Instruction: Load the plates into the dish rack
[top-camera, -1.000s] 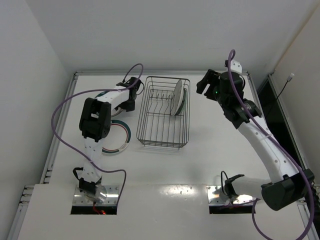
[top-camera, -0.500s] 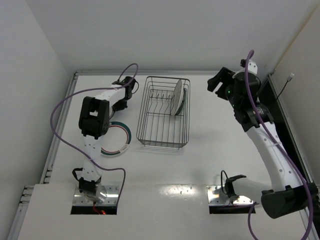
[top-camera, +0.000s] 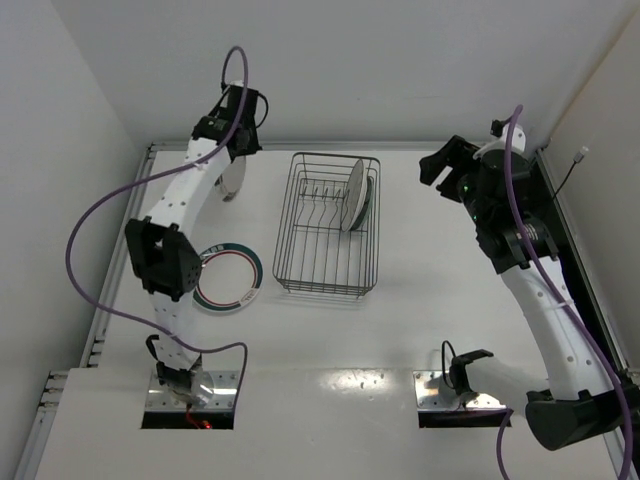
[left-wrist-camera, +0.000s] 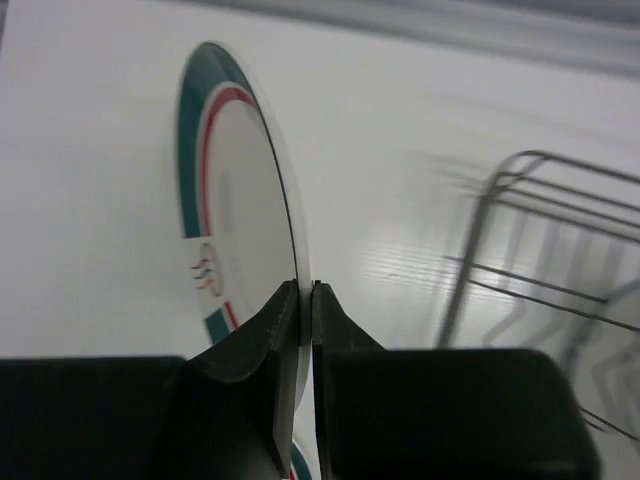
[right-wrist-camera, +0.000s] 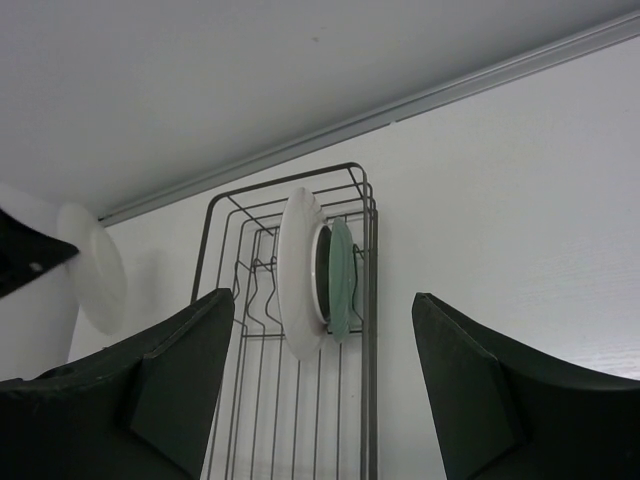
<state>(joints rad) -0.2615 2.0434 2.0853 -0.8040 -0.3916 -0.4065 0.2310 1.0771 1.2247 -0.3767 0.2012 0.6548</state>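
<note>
My left gripper (top-camera: 233, 152) is shut on the rim of a white plate with green and red rim rings (left-wrist-camera: 235, 200), held on edge above the table, left of the dish rack (top-camera: 328, 222). In the top view this held plate (top-camera: 232, 180) hangs below the fingers. A second ringed plate (top-camera: 228, 278) lies flat on the table. A larger white plate (right-wrist-camera: 298, 270) and a small teal plate (right-wrist-camera: 343, 275) stand upright at the rack's far right. My right gripper (top-camera: 445, 165) hangs open and empty in the air, right of the rack.
The dark wire rack (right-wrist-camera: 250, 400) has bare upright prongs (top-camera: 318, 192) left of the standing plates. The back wall (top-camera: 330, 70) rises just behind the rack and the held plate. A raised table edge (top-camera: 120, 250) runs along the left side.
The left gripper closed on the ringed plate by the rack's left side and lifted it up toward the back wall. The right arm drew back to the right.
</note>
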